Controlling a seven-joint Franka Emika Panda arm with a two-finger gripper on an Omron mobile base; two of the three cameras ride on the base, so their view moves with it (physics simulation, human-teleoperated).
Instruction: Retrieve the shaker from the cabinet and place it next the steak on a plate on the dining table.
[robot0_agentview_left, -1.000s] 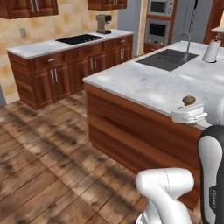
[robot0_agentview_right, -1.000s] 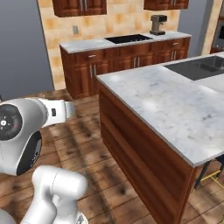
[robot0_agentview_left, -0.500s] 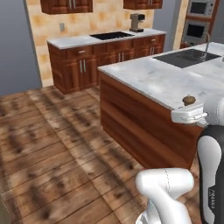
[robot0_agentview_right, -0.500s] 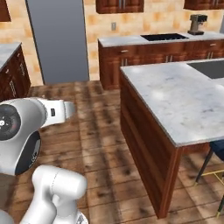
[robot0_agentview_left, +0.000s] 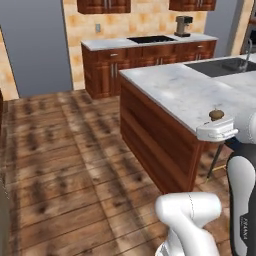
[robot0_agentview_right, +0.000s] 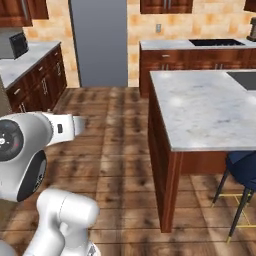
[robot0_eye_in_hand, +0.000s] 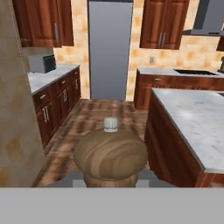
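The jaws are clenched on the shaker (robot0_eye_in_hand: 110, 158), whose round wooden knob swells in the lower middle of the hand view, between the finger tips at the bottom edge. In the left base view the gripper (robot0_agentview_left: 216, 131) sits at the right edge, about mid-height, and the shaker's (robot0_agentview_left: 216, 115) dark knob pokes up just above the white hand.

Behind the hand in that view, the dining table (robot0_agentview_left: 185, 90) runs from centre to upper right, its marble top bare along the near side, with a dark sink (robot0_agentview_left: 220, 66) inset toward the far right. In the right base view the table (robot0_agentview_right: 210, 107) fills the right half, and a blue stool (robot0_agentview_right: 242, 170) stands by its lower right corner.

A wall counter (robot0_agentview_left: 145, 50) with a cooktop crosses the top of the left base view, and a coffee maker (robot0_agentview_left: 183, 25) stands on it. A grey door (robot0_eye_in_hand: 110, 49) stands at upper centre of the hand view, wall cabinets (robot0_eye_in_hand: 164, 22) just right of it, and a microwave (robot0_eye_in_hand: 42, 63) at the left.
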